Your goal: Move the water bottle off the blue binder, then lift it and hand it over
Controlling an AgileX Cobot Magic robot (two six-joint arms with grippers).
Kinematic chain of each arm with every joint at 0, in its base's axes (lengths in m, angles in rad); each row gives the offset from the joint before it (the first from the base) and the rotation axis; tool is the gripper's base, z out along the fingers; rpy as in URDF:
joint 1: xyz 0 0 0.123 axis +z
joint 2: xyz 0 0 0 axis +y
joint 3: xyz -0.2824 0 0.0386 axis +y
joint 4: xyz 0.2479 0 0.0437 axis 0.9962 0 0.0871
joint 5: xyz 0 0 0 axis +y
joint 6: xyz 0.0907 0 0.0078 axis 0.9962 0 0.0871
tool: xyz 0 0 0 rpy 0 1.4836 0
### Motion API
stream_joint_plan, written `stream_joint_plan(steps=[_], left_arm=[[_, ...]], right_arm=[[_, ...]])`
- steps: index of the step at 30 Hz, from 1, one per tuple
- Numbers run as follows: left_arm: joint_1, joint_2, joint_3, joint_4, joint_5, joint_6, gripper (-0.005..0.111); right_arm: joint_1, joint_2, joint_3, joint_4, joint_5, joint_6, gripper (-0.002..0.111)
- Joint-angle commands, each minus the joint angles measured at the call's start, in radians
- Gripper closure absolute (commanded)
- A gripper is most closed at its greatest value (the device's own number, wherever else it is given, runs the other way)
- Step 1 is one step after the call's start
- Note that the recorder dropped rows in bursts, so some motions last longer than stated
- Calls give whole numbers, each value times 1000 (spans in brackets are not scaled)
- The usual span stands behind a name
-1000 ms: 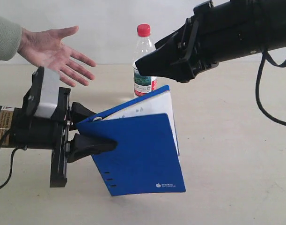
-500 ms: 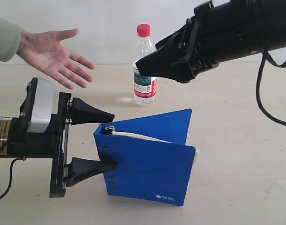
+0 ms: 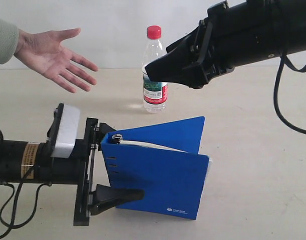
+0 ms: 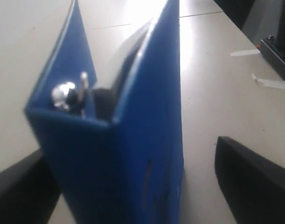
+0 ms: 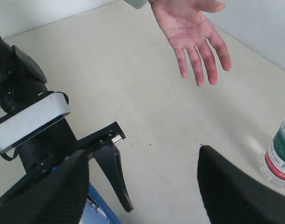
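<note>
The blue binder stands on the table on its edge, covers splayed like a tent, white pages showing inside. My left gripper is open around its spine end, one finger low in front, the other behind the cover. In the left wrist view the blue binder fills the gap of the left gripper, clear of one finger. The water bottle stands upright on the table behind the binder. My right gripper hangs open in the air in front of the bottle, holding nothing.
A person's open hand is held palm up above the table's far left, also seen as the hand in the right wrist view. The bottle shows at that view's edge. A black cable hangs from the right arm.
The left gripper opened and let go of the binder, which dropped from a tilted hold to stand splayed on the table. The left arm then moved lower and toward the binder.
</note>
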Motion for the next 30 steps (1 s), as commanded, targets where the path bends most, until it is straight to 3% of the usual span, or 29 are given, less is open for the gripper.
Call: stream_joint_plan(steps=[1, 5, 7, 9, 13, 17, 20, 23, 24, 26, 27, 29, 30], left_arm=[[-60, 8, -41, -107, -17, 6, 37], [-61, 8, -49, -127, -8, 5, 54], [-61, 8, -49, -157, 60, 5, 74], [-59, 8, -49, -169, 102, 5, 102], [-59, -62, -45, -193, 186, -204, 102], [-57, -244, 45, -227, 304, -206, 102], [-35, -449, 148, -446, 447, -199, 102], [82, -563, 199, -792, 430, -253, 102], [108, -567, 199, -823, 427, -300, 102], [176, -545, 199, -727, 378, -484, 102], [216, -498, 195, -564, 283, -614, 102], [250, -398, 140, -364, 219, -752, 102], [261, -366, 121, -332, 205, -776, 102]], right_arm=[[2, -10, -2, -5, 6, 2, 49], [2, -10, -2, -5, 6, 10, 49], [2, -10, -2, -5, 6, 10, 49], [2, -10, -2, -5, 6, 12, 49], [2, -10, -2, -5, 8, 33, 49], [2, -10, -2, -5, 10, 33, 49], [2, -10, -2, -5, 10, 33, 49], [2, -10, -2, -5, 10, 33, 49], [2, -10, -2, -5, 10, 35, 49], [2, -10, -2, -5, 10, 35, 49], [2, -10, -2, -5, 10, 35, 49], [2, -10, -2, -5, 10, 40, 49], [2, -10, -2, -5, 10, 44, 49]])
